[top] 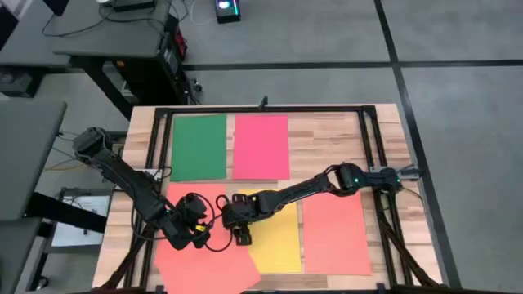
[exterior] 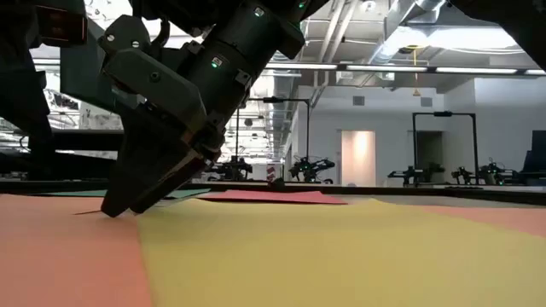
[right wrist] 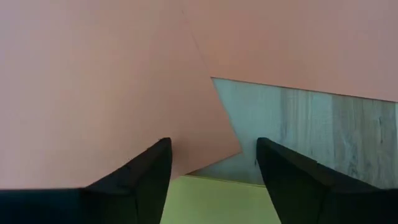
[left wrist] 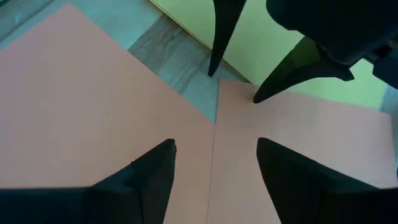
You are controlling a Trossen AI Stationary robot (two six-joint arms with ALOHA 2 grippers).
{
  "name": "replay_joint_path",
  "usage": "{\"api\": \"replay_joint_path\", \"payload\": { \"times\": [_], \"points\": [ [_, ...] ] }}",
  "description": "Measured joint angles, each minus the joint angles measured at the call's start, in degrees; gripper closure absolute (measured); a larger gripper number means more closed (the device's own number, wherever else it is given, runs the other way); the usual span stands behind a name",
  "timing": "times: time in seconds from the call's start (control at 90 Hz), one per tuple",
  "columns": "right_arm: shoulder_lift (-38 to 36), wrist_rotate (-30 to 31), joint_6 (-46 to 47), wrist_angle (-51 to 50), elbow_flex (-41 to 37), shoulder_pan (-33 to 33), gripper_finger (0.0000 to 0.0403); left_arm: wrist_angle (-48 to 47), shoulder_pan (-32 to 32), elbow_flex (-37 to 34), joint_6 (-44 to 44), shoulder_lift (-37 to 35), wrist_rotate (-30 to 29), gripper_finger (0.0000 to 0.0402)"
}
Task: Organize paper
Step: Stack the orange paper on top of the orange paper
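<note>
The desk point(top: 327, 139) is a wooden top with a dark frame, and coloured sheets of paper cover most of it. At the far side a green sheet point(top: 198, 147) and a pink-red sheet point(top: 261, 146) lie side by side, both square to the desk with their long axes running near to far. On the near right lies an orange sheet point(top: 336, 234), also squared up, and just left of it a yellow sheet point(top: 276, 241) in the same direction.

The odd one out is the tilted orange sheet point(top: 204, 265) at the near left: it sits skewed, its long axis slanting away from the near-far line of the others, one corner reaching toward the yellow sheet. Another orange sheet point(top: 184, 193) shows under the arms farther back, touching it.

Both arms meet over that corner. The left gripper point(top: 194, 231) hangs above the tilted sheet with its fingers spread apart, the seam between the two orange sheets running between them in the left wrist view. The right gripper point(top: 240, 231) is just beside it, at the yellow sheet's left edge, fingers also spread, tips down at the paper in the low view; neither pinches anything.

The left gripper is the nearer to the tilted sheet, which lies directly beneath it and runs off toward the near left. Straightening it probably means turning its long axis near-to-far.
</note>
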Motion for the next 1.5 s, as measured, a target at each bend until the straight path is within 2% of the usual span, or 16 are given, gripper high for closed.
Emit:
{"api": "replay_joint_path", "payload": {
  "times": [0.433,0.744,1.022,1.156,1.367,1.5],
  "points": [
    [0.11,-1.11,-1.03,2.00,-0.07,-0.35,0.0283,0.00,0.00,0.00,0.42,0.00,0.00,0.0192],
    [0.20,-1.07,-1.01,6.83,-0.13,-1.55,0.0291,0.02,0.02,0.00,1.67,0.00,-0.83,0.0192],
    [-4.69,-0.44,-2.38,0.54,0.06,-0.56,0.0291,2.14,0.02,-0.02,4.12,0.34,-0.54,0.0192],
    [-4.82,-0.45,-4.55,-4.80,0.00,2.76,0.0291,6.23,0.00,-0.04,5.71,3.43,0.61,0.0192],
    [-4.62,1.55,-9.51,-11.43,-0.02,9.91,0.0291,19.86,-0.67,0.49,11.24,13.55,5.64,0.0192],
    [-4.59,4.56,-11.85,-11.35,-0.02,13.49,0.0291,17.38,-1.70,5.36,11.41,19.35,6.09,0.0192]
  ]
}}
